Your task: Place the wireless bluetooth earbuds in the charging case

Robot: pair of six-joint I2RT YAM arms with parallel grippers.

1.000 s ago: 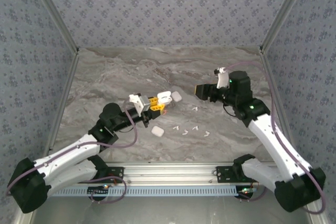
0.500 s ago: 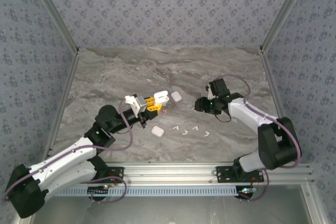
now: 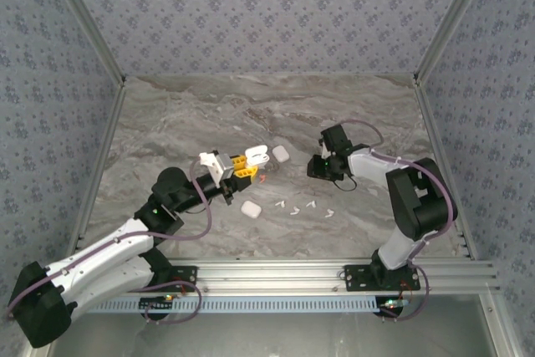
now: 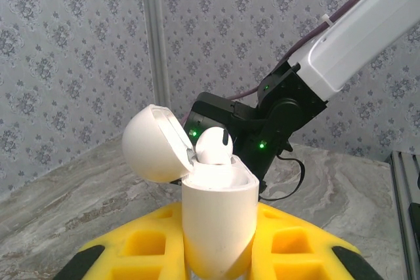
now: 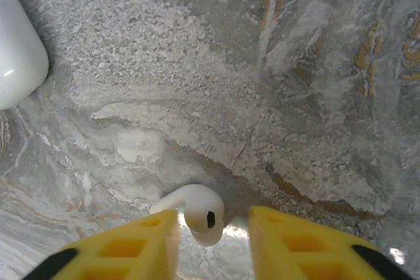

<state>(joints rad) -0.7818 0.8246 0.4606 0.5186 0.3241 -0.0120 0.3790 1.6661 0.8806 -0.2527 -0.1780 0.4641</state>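
Marble table (image 3: 184, 110): right claw (image 5: 213, 222) has lowered around white earbud (image 5: 195, 208).

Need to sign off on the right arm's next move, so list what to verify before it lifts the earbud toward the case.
1. The left gripper clamps the charging case: ok.
2. The lid is flipped open: ok.
3. A free slot in the case: cannot tell; the seated earbud fills one place, and the rest of the inside is hidden.
4. The table earbud lies between the fingers of the right gripper: ok.
5. Those fingers are closed on the table earbud: not ok; a gap shows beside one finger.
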